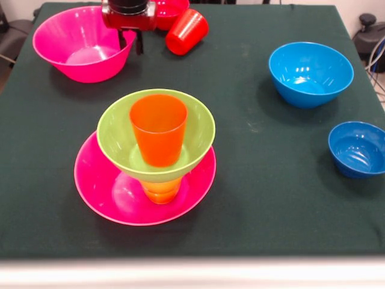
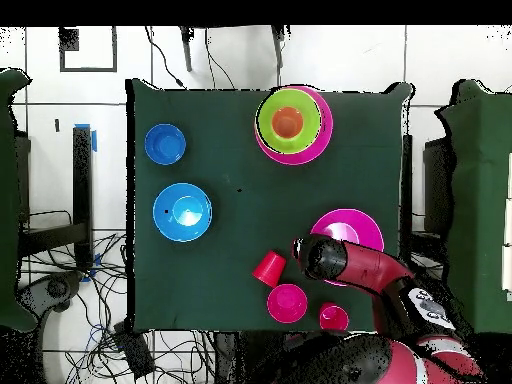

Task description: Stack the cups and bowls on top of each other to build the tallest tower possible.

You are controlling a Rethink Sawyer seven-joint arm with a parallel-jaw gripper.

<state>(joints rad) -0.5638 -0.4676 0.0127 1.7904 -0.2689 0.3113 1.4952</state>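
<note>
The tower stands near the front: a wide pink bowl (image 1: 105, 189) holds a yellow cup (image 1: 161, 191), which carries a lime green bowl (image 1: 114, 129) with an orange cup (image 1: 158, 129) upright inside it. From overhead the tower (image 2: 290, 123) sits at the far edge. My gripper (image 1: 131, 49) hangs open and empty at the back, between a deep pink bowl (image 1: 81, 42) and a red cup (image 1: 186, 30) lying on its side. In the overhead view the gripper (image 2: 308, 256) sits beside the pink bowl (image 2: 350, 228) and the red cup (image 2: 268, 268).
A light blue bowl (image 1: 310, 72) and a small dark blue bowl (image 1: 358, 149) stand apart at the right. A red bowl (image 1: 171, 9) sits behind the red cup. Overhead, the red bowl (image 2: 287, 302) and a small red piece (image 2: 333, 317) lie near the robot's base.
</note>
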